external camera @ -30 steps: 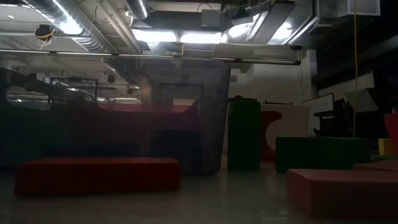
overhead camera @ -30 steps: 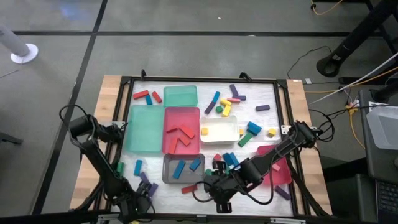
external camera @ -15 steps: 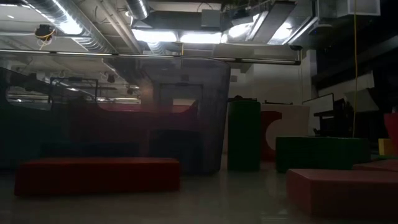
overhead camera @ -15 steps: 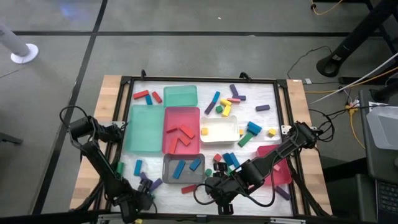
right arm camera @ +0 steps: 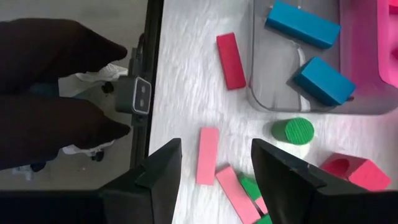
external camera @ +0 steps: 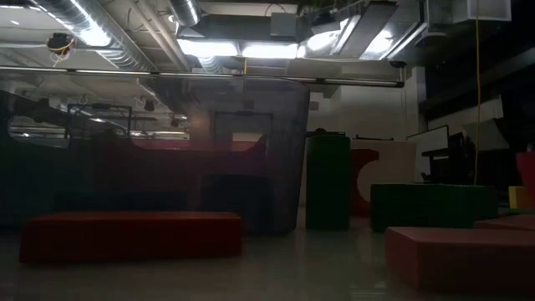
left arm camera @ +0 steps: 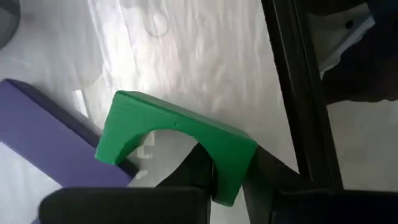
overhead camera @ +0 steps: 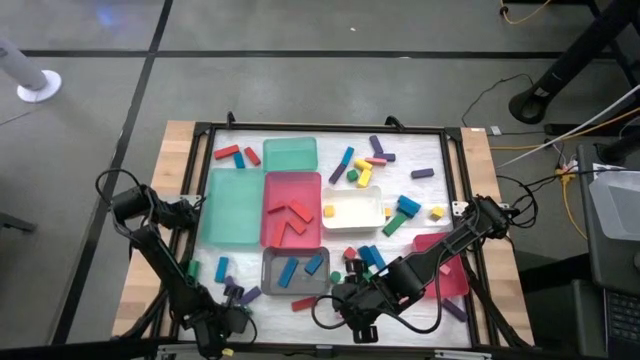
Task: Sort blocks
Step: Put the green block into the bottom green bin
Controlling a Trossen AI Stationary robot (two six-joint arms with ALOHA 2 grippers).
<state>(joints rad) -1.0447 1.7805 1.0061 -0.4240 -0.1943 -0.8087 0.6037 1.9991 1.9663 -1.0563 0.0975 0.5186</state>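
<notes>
While my left gripper [left arm camera: 227, 186] sits low at the near-left corner of the white mat, its dark fingers pinch one leg of a green arch-shaped block [left arm camera: 177, 144]. The arch still rests on the mat, touching a flat purple bar block [left arm camera: 53, 140] beside it, close to the black frame rail [left arm camera: 292, 93]. From above, my left gripper [overhead camera: 222, 322] is at the table's front edge, the arch hidden under it.

My right gripper [right arm camera: 214, 177] hovers near the front middle with fingers spread and nothing between them. Under it lie a pink bar block [right arm camera: 207, 155] and a second pink bar [right arm camera: 236, 194]; a green cylinder block [right arm camera: 293, 130] and a red bar block [right arm camera: 231, 60] lie just beside the shallow grey plastic tray [right arm camera: 264, 99], which holds two blue bars [right arm camera: 303, 25].

Step in hand, I judge: grasp just made on the green arch, carry not begun. Sorting is early: many loose blocks [overhead camera: 362, 168] lie over the mat.

Next move calls for a straight lift clear of the purple bar, then travel to the large green tray [overhead camera: 232, 205]. The grip is on one leg only, so the arch may swing or slip. The right arm should wait.
</notes>
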